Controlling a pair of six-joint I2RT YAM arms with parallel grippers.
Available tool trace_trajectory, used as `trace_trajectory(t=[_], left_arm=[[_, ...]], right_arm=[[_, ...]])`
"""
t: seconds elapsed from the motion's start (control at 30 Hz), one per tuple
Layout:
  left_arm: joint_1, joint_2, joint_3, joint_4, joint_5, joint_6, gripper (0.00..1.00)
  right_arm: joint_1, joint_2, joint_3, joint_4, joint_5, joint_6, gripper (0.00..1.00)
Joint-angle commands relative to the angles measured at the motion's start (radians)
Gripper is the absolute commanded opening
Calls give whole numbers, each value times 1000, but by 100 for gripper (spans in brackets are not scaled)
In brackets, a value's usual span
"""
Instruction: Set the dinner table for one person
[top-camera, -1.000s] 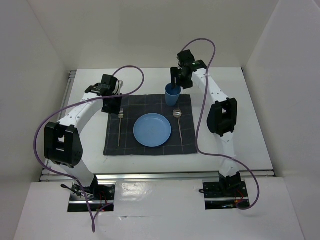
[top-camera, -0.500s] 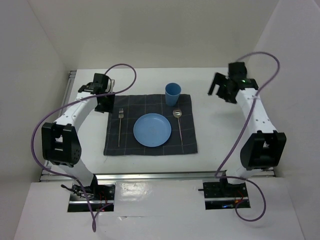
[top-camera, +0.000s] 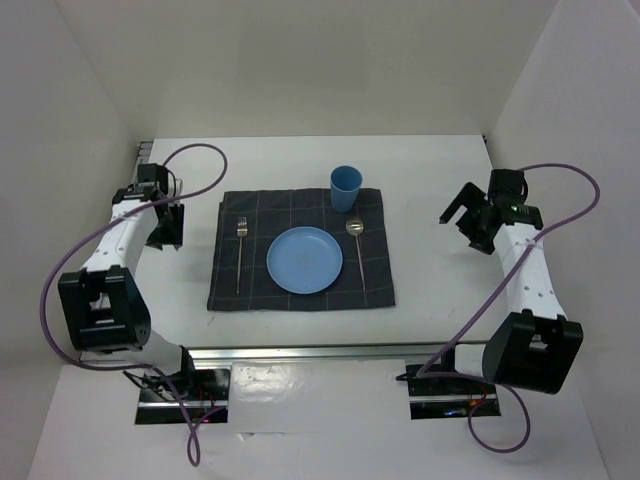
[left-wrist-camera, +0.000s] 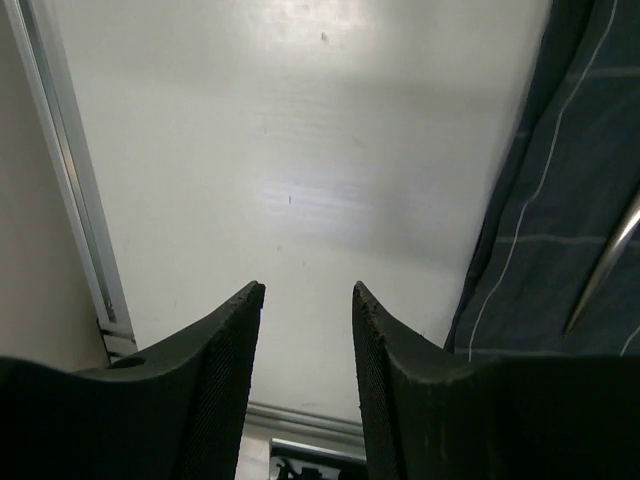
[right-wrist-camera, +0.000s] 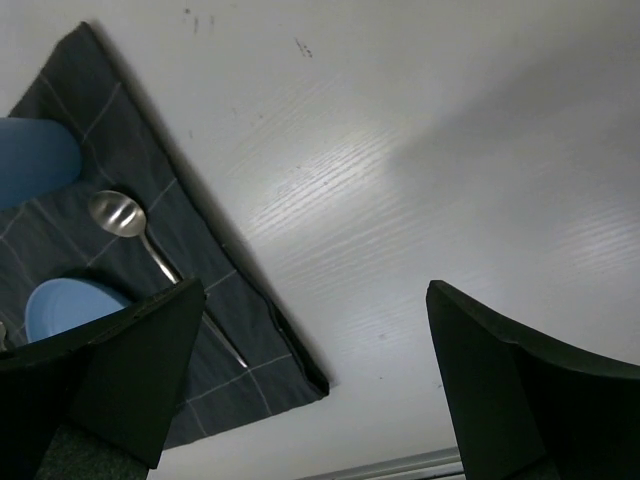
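The white table (top-camera: 430, 165) lies under both arms and has walls on three sides, with a dark checked cloth (top-camera: 378, 285) spread at its middle. On the cloth sit a blue plate (top-camera: 304, 260), a fork (top-camera: 239, 258) to its left, a spoon (top-camera: 356, 240) to its right and a blue cup (top-camera: 346, 187) at the far edge. The left gripper (top-camera: 166, 226) hangs over bare table just off the cloth's left edge. Its fingers are parted by a narrow gap with nothing between them. The right gripper (top-camera: 466, 214) hangs over bare table well to the right of the cloth, its fingers spread wide and holding nothing.
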Motion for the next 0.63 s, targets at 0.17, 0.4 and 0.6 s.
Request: trace_trajectory(t=[0.17,0.4,0.6], left_arm=[[-2,-221,-95,-30,20,18,50],[-2,-255,-104,-30,20,18,50],[-2,-264,-113,-30,40,18,50]], right_arm=[[5,-23,20,-50,-32,-24,100],[5,-83,-29,-59,-61,-24,100],[5,-146,-50,-50,-101,-47,100]])
